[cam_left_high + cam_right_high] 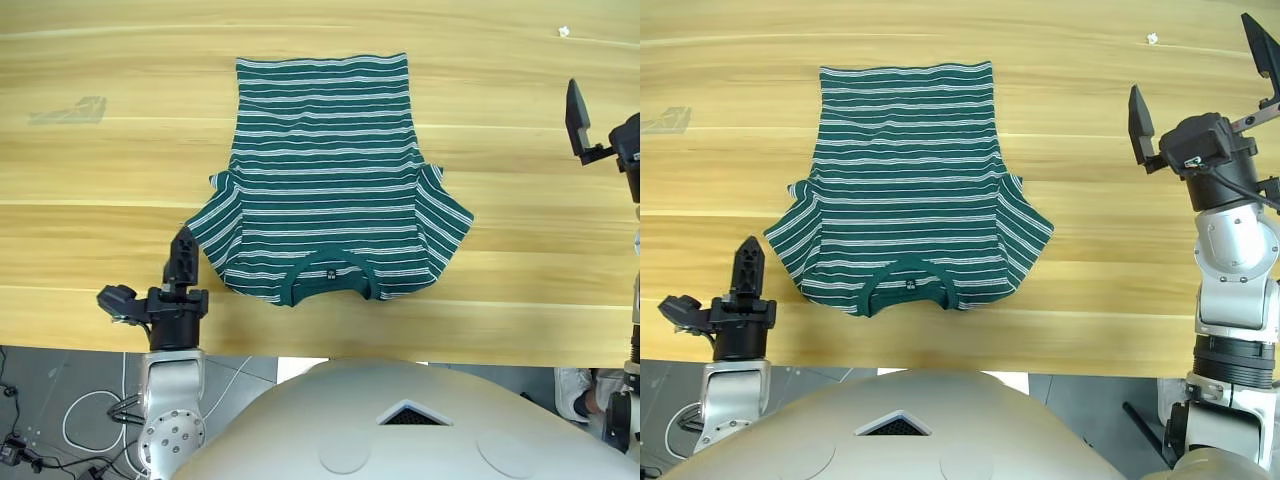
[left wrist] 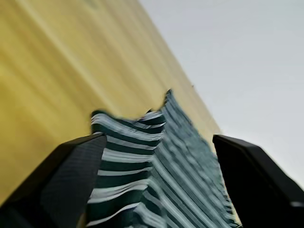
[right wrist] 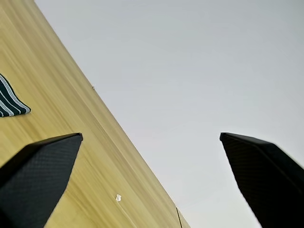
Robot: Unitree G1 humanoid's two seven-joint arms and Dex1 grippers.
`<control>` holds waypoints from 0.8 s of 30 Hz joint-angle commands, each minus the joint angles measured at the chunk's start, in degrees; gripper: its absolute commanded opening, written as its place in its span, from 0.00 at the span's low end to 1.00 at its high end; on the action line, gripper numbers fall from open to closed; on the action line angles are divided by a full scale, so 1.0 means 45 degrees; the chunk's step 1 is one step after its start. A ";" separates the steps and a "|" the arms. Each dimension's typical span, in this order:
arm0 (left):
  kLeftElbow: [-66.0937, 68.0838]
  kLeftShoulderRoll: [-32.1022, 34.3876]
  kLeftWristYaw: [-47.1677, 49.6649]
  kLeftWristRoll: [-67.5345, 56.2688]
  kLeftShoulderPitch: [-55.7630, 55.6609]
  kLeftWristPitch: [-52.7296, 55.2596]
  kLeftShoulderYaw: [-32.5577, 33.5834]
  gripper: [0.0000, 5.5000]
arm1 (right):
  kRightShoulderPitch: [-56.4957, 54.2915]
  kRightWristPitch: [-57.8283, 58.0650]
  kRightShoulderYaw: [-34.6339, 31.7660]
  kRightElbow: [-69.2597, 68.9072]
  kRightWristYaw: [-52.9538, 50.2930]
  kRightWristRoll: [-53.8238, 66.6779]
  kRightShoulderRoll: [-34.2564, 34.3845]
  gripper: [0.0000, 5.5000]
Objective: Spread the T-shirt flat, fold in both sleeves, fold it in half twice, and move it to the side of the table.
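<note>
In the left eye view the frame edge cut off the right gripper (image 1: pixel 1191 55), leaving one dark finger (image 1: pixel 577 110) in sight; the right eye view showed it whole, raised over the bench (image 1: pixel 100 250) well to the right of the T-shirt (image 1: pixel 325 170), its two fingers spread wide and empty. The green, white-striped T-shirt lay near the middle of the bench with its collar (image 1: pixel 328 275) toward the robot and its straight hem (image 1: pixel 322 62) on the far side. Both sleeves (image 1: pixel 215 215) lay out to the sides of the shirt, nearly flat, and we could not tell whether any cloth was tucked under them. The left gripper (image 1: pixel 145 265) stood at the near edge of the bench, just beside the sleeve on the robot's left, its fingers also wide apart and holding nothing. In the blurred left wrist view that sleeve showed between the fingers, seemingly without touching them. A small white scrap (image 1: pixel 1152 39) lay at the far right of the bench, and cables (image 1: pixel 80 420) lay on the floor below the near edge.
</note>
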 commanded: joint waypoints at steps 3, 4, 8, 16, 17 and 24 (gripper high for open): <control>0.1243 -0.0212 0.0256 0.1569 -0.0683 0.0906 -0.0187 0.76 | 0.0095 0.0471 -0.0204 -0.0597 0.0342 0.0007 0.0079 0.98; 0.1770 -0.0184 0.0217 0.1762 -0.0988 0.1027 -0.0069 0.76 | 0.0141 0.0506 -0.0216 -0.0657 0.0329 -0.0007 0.0117 0.98; 0.3000 -0.0126 0.0011 0.2505 -0.1929 0.1249 0.0424 0.76 | 0.0141 0.0548 -0.0147 -0.0661 0.0287 -0.0072 0.0232 0.98; 0.4483 -0.0518 -0.0414 0.3374 -0.3361 0.1599 0.0631 0.65 | 0.0060 0.0435 -0.0042 -0.0441 0.0180 -0.0275 0.0454 0.98; 0.4535 -0.0569 -0.0454 0.3413 -0.3390 0.1621 0.0676 0.63 | 0.0018 0.0404 -0.0017 -0.0381 0.0184 -0.0287 0.0456 0.98; 0.5985 -0.0590 -0.0933 0.3984 -0.4396 0.1652 0.1055 0.43 | 0.0006 0.0224 0.0072 -0.0158 0.0077 -0.0436 0.0565 0.98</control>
